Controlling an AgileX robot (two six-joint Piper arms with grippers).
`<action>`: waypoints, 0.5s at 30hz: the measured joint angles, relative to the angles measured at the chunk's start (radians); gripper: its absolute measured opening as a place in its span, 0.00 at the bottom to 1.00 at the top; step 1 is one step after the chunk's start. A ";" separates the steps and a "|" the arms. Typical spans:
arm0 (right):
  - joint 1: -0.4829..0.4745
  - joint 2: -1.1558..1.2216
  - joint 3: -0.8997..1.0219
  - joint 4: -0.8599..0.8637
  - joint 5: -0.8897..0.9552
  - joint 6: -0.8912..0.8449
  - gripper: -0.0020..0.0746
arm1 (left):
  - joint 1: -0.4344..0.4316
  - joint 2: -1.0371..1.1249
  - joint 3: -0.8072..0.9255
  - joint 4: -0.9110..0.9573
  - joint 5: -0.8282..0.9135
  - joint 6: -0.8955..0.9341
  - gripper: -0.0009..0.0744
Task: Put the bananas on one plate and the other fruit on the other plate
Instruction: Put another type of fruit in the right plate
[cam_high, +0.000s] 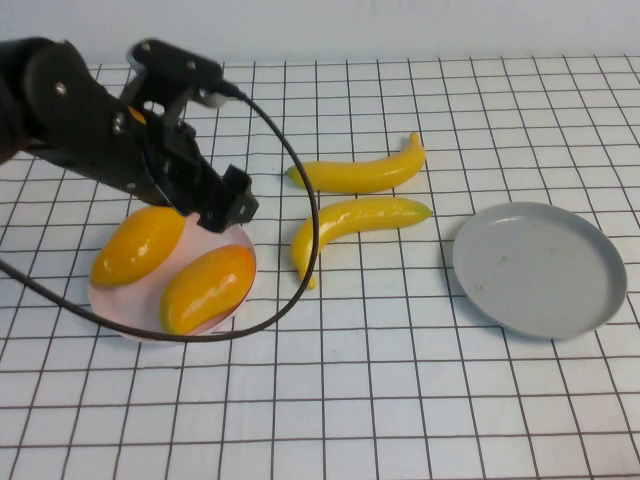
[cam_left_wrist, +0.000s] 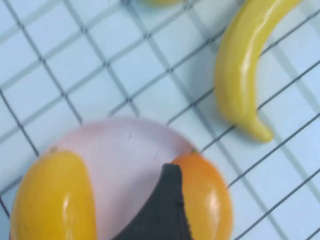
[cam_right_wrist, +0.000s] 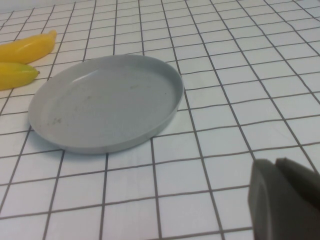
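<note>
White gridded table (cam_high: 420, 400): both mangoes (cam_high: 207, 288) lie on the pink plate (cam_high: 235, 250), the left gripper (cam_high: 225, 205) just above, grip unreadable. Both bananas (cam_high: 355, 222) lie beside the bare grey plate (cam_high: 540, 268); they probably go next. The right gripper (cam_right_wrist: 285, 200), apparently closed, waits nearby.

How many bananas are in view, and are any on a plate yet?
2. One banana lies on the table farther from the robot; the other banana lies just nearer, left of the grey plate. Neither is on a plate. None seems hidden.
</note>
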 joint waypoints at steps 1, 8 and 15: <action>0.000 0.000 0.000 0.000 0.000 0.000 0.01 | -0.005 -0.036 0.005 -0.036 -0.012 0.019 0.90; 0.000 0.000 0.000 0.000 0.000 0.000 0.01 | -0.034 -0.346 0.200 -0.163 -0.140 0.070 0.37; 0.000 0.000 0.000 0.000 0.000 0.000 0.01 | -0.053 -0.635 0.497 -0.187 -0.305 -0.052 0.03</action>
